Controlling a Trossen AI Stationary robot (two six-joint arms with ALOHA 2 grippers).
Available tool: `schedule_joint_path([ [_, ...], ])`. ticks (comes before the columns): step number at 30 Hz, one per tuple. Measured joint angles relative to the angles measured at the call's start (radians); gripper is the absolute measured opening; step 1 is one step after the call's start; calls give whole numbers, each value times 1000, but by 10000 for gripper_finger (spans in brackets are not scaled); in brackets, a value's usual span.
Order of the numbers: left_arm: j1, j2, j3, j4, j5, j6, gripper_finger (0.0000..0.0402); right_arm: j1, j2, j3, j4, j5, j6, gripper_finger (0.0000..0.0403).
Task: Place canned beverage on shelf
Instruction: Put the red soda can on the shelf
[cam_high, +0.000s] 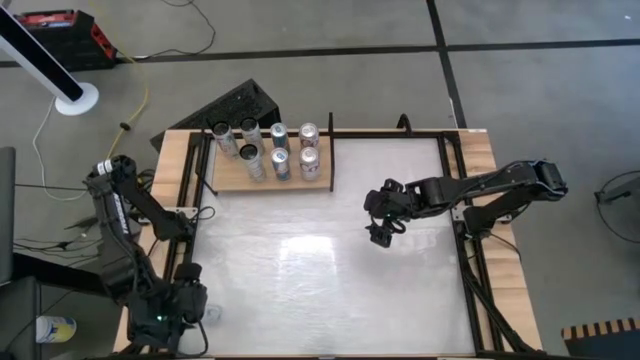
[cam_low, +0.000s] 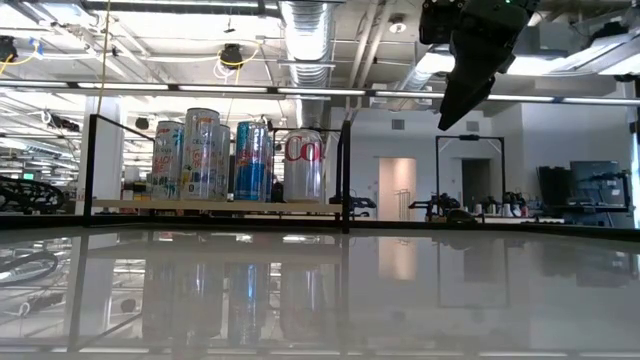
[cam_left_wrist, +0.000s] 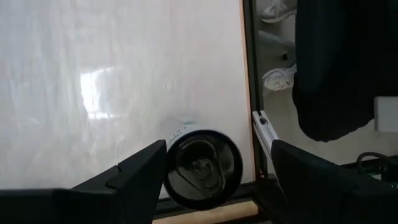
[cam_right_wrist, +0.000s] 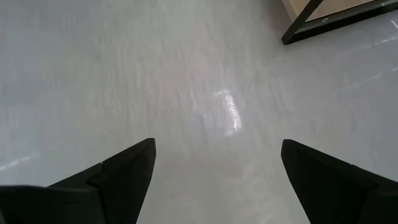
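Hovering over the table's (cam_high: 330, 270) near left corner, the left gripper (cam_high: 172, 318) points down with its jaws spread wide. A can (cam_left_wrist: 202, 168) stands upright between them in the left wrist view, nearer one finger (cam_left_wrist: 134, 177) than the other, and neither finger touches it. Just past the can runs the table's black edge rail, with a person's white shoes (cam_left_wrist: 278, 78) on the floor beyond.

Farther in, the right gripper (cam_high: 381, 233) hangs above the bare middle of the table, its jaws released and holding nothing. In the low view it shows high up, well clear of the surface.

Beyond and to the left of the right jaws, at the far left of the table, lies the shelf (cam_high: 285, 178). Seven cans (cam_high: 279, 150) stand upright on it in two rows, close together. The shelf's black corner shows ahead of the right jaws in the right wrist view.
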Motion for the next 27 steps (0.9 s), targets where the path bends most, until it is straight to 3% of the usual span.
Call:
schedule_joint_path([
  [14,-30,8,0,11,-52,15,274,0,0,0,0,-1,14,373],
  [27,-26,80,2,5,-31,88,274,0,0,0,1,-1,17,373],
])
